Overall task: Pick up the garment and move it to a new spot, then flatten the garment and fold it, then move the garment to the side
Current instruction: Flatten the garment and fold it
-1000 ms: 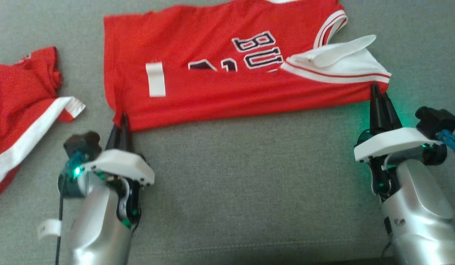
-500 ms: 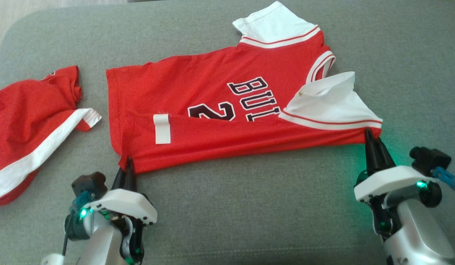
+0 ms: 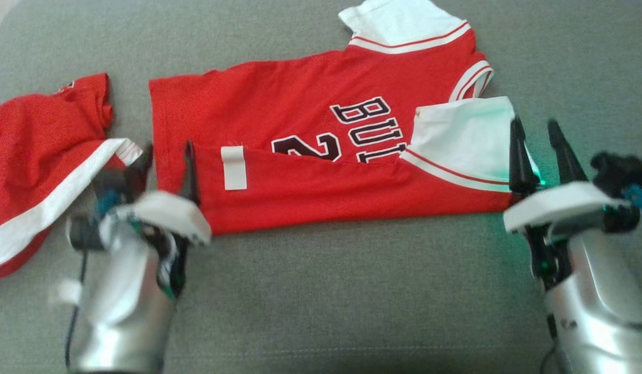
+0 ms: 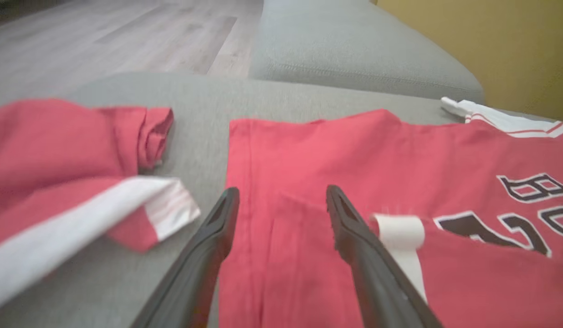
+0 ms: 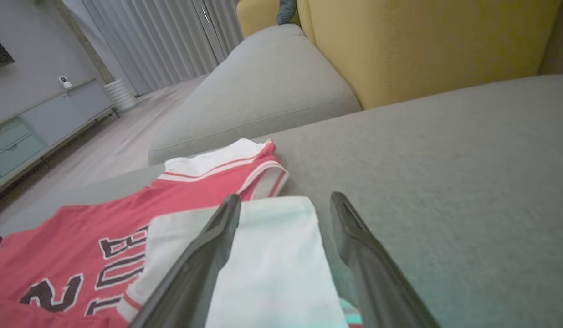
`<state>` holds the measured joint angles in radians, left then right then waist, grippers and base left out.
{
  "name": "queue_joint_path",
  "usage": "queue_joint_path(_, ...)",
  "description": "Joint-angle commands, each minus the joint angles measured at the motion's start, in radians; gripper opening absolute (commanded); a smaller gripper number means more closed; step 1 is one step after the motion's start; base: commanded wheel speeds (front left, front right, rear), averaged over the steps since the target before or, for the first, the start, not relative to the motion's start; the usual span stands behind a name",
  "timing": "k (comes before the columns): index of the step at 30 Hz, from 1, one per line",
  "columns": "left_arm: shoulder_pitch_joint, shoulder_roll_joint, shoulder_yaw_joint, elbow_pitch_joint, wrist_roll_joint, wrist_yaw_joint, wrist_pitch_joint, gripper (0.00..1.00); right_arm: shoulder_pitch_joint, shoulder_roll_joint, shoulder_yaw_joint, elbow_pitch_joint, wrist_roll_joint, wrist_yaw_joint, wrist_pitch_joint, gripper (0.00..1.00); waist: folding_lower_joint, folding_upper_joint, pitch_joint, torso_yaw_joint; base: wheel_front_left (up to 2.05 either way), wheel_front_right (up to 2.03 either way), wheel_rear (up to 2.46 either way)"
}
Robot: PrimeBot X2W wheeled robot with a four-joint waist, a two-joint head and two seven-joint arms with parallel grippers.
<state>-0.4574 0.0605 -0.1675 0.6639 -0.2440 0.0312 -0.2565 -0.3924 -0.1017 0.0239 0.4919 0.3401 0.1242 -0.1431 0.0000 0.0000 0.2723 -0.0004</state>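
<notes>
**Folding step: the jersey's first lengthwise fold is laid, with both hands open.**

The jersey [image 3: 310,156] lies flat on the grey sofa cushion [image 3: 352,291], its near long edge turned over onto the lettering. The left hand [image 3: 168,149] is at the hem end and the right hand [image 3: 534,124] is over the white sleeve. Each has its fingers spread and grips nothing. The next move probably calls for pinching both ends evenly for a second fold. Count: one jersey, one other red-and-white garment [image 3: 35,166] (probably shorts) at the left, and two hands.
</notes>
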Motion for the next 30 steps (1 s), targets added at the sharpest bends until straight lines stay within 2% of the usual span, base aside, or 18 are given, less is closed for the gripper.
queue_joint_path(1,-0.083,0.051,0.02,0.011,0.014,-0.015,0.007,1.0,-0.044,0.011,0.033,-0.039,-0.013,0.007,0.007,1.0,0.0,0.0,0.017,0.006,0.0,0.0,0.0)
queue_joint_path(4,-0.159,0.078,0.007,0.057,0.025,-0.039,0.039,1.0,-0.072,0.016,0.048,-0.046,-0.015,0.007,0.014,1.0,0.0,0.0,0.033,0.006,0.0,0.0,0.0)
queue_joint_path(11,-0.343,0.178,-0.04,0.16,0.039,-0.13,0.181,1.0,-0.15,0.029,0.102,-0.056,-0.014,0.007,0.019,1.0,0.0,0.0,0.092,-0.008,0.0,0.0,0.0)
queue_joint_path(14,-0.39,0.214,-0.06,0.191,0.027,-0.15,0.227,1.0,-0.172,0.034,0.119,-0.057,-0.006,0.007,0.017,1.0,0.0,0.0,0.118,-0.017,0.0,0.0,0.0)
queue_joint_path(23,-0.437,0.258,-0.146,0.214,-0.07,-0.161,0.296,1.0,-0.222,0.039,0.133,-0.046,0.009,0.007,-0.002,1.0,0.0,0.0,0.166,-0.031,0.0,0.0,0.0)
queue_joint_path(30,-0.454,0.299,-0.198,0.221,-0.135,-0.162,0.271,1.0,-0.27,0.031,0.124,-0.043,0.006,0.007,-0.002,1.0,0.0,0.0,0.192,-0.031,0.0,0.0,0.0)
